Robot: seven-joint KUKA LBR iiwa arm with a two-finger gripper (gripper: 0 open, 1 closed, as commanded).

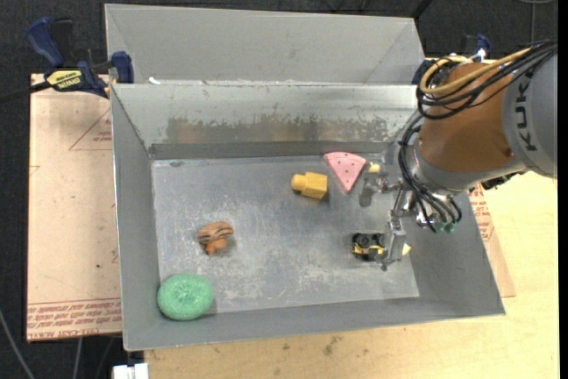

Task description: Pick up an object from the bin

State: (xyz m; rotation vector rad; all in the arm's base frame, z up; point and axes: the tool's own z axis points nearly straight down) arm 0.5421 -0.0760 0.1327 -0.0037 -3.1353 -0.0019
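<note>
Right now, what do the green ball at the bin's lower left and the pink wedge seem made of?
Green ball: soft-looking, matte, with a fuzzy, rough surface, perhaps sponge or mesh scrubber. Pink wedge: smooth, even faces with crisp edges, probably plastic or foam.

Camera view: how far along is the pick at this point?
Done: the gripper is low in the bin, beside a small black-and-yellow thing at the right. In hand: I can't tell whether it grips it. Left: lifting it out; pink wedge and yellow block lie untouched.
</note>
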